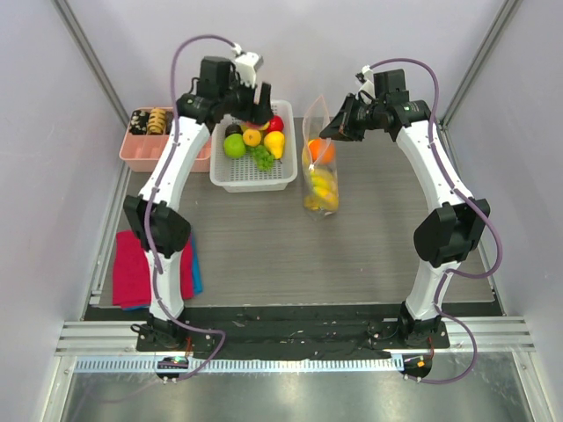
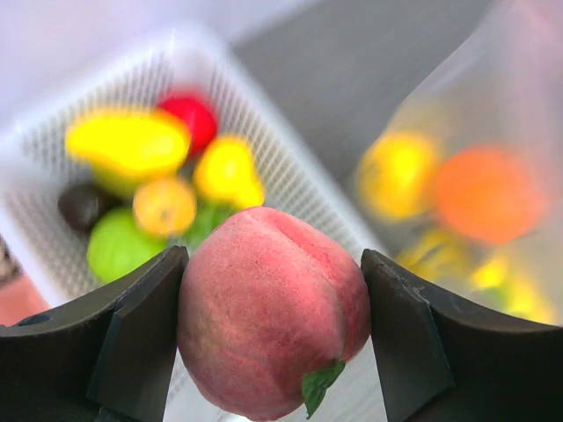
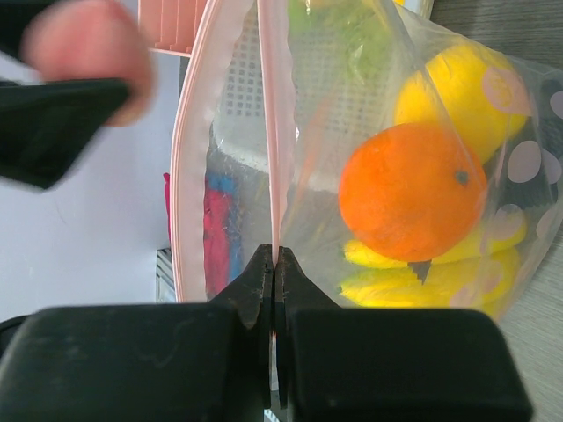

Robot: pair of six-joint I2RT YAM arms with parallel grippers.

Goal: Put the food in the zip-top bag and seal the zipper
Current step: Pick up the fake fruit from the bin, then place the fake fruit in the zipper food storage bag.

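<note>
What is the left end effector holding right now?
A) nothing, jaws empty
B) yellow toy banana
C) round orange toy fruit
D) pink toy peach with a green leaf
D: in the left wrist view the pink toy peach with a green leaf sits clamped between the two black fingers of the left end effector.

A matte grey wood-grain tabletop (image 1: 264, 246) fills the middle of the top view, evenly and softly lit, with only faint shadows; behind it stands a plain pale lilac-white back wall panel (image 1: 299, 44); a matching left wall panel (image 1: 44, 176) and right wall panel (image 1: 528, 176) close the sides; slim slanting aluminium posts (image 1: 92, 66) mark the back corners; along the near edge run a black mat strip (image 1: 281, 312), a ribbed aluminium rail (image 1: 97, 338), a white toothed plastic strip (image 1: 299, 363) and a shiny brushed-metal sheet (image 1: 290, 400).
</note>
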